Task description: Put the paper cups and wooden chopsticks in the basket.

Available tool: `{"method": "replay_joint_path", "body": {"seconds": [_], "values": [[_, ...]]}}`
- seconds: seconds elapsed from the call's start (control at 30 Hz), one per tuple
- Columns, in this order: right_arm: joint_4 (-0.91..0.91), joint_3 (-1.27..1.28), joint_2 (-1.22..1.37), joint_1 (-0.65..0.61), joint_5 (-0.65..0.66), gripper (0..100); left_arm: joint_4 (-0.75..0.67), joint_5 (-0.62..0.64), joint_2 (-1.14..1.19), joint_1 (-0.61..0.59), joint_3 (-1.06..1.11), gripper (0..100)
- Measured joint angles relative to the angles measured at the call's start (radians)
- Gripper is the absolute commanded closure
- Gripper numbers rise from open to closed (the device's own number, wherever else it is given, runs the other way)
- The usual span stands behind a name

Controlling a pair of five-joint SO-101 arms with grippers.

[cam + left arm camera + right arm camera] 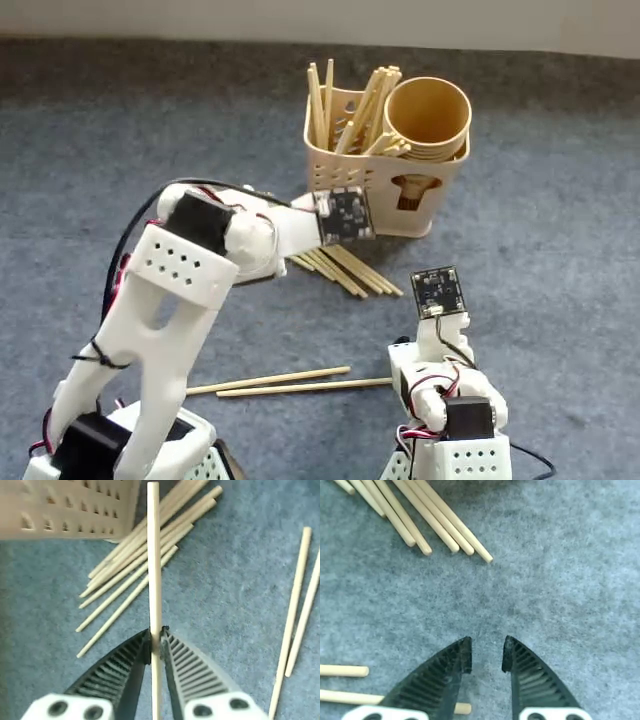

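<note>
The left jaws are closed on a single wooden chopstick (154,570), which passes between their tips and runs straight out ahead of them. Beyond the tips, a bundle of chopsticks (131,575) lies slanted on the grey bench (235,590), and the held one crosses over it; whether they touch, I cannot tell. Further ahead stands the basket (372,195), its wall just beside the far end of the bundle. Inside it there are stacked paper cups (430,118) and several upright chopsticks (345,100). To one side of the left jaws, well apart, two loose chopsticks (296,605) lie next to each other. The right jaws are a little open and hold nothing, low over the bare bench. The bundle's ends (437,527) are ahead of them, and the loose pair (342,670) lies beside their base.
</note>
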Motion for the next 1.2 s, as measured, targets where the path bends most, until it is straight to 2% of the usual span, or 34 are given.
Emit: {"method": "replay_joint_path", "body": {"seconds": [0.2,0.43,1.03,1.2], "values": [[0.000,0.000,0.000,0.000,0.000,87.9,-0.005,0.155,-0.006,0.003,-0.181,99],[0.000,0.000,0.000,0.000,0.000,87.9,-0.097,0.394,-0.006,0.002,-0.390,99],[0.000,0.000,0.000,0.000,0.000,87.9,-0.709,0.825,-0.006,0.002,-0.437,99],[0.000,0.000,0.000,0.000,0.000,87.9,-0.864,0.884,0.063,0.006,-0.411,99]]}}
